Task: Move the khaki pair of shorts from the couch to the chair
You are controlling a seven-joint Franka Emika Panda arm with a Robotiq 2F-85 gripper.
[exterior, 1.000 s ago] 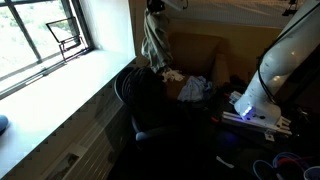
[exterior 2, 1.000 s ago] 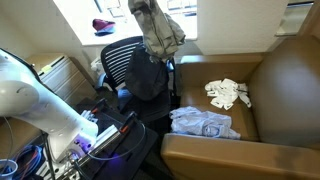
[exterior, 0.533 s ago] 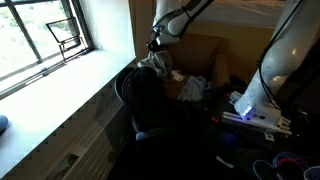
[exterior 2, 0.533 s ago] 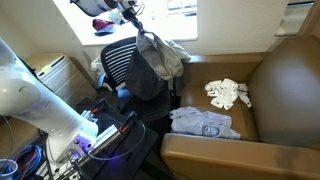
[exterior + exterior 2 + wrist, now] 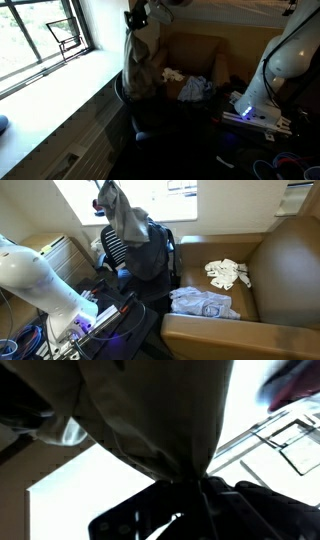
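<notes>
In an exterior view the gripper [image 5: 138,14] is clamping the top of the khaki shorts [image 5: 145,55], jaws pinched together on bunched fabric. The shorts are hanging in the air w/ long axis vertical, loose end pointing down at the black chair [image 5: 150,115]. Can't tell if the hem is touching the chair back. The couch [image 5: 200,50] is sitting just behind, w/ a white cloth [image 5: 174,75] and a bluish garment [image 5: 196,88] lying on its seat. A window [image 5: 45,35] is letting in light on the far side of the chair.

In an exterior view from the opp. side, the shorts [image 5: 125,220] are draping down over the upper chair back [image 5: 152,255], clear of the couch [image 5: 275,270]. The white cloth [image 5: 228,273] and bluish garment [image 5: 203,302] are lying well apart from them, and what looks like a black backpack is sitting on the chair.

Wrist view: folds of the shorts [image 5: 150,420] are filling most of the frame and converging into the closed fingers [image 5: 235,495], with the window frame [image 5: 290,440] showing beyond.
</notes>
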